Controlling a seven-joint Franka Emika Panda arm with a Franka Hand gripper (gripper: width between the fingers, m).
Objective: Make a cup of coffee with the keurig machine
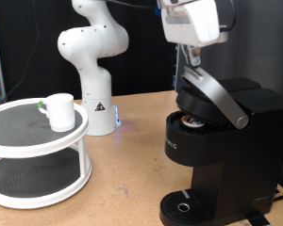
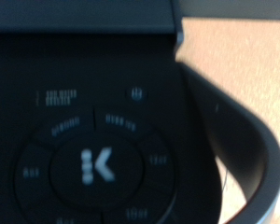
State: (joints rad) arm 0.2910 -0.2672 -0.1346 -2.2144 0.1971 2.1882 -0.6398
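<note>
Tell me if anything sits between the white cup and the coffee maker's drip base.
Nothing visible does. The cup stands on the white two-tier stand; bare wooden table lies between it and the keurig machine, whose drip base holds nothing.

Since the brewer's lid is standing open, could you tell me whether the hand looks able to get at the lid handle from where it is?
Probably yes. The hand hangs directly above the keurig machine, right over the raised silver lid handle, with nothing between them. The cup sits apart on the white tiered stand.

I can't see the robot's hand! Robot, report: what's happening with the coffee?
End effector above black boxy coffee maker, at its raised silver-grey lid handle. Pod seated in open chamber. White ceramic mug on white two-tier round stand, not under spout.
</note>
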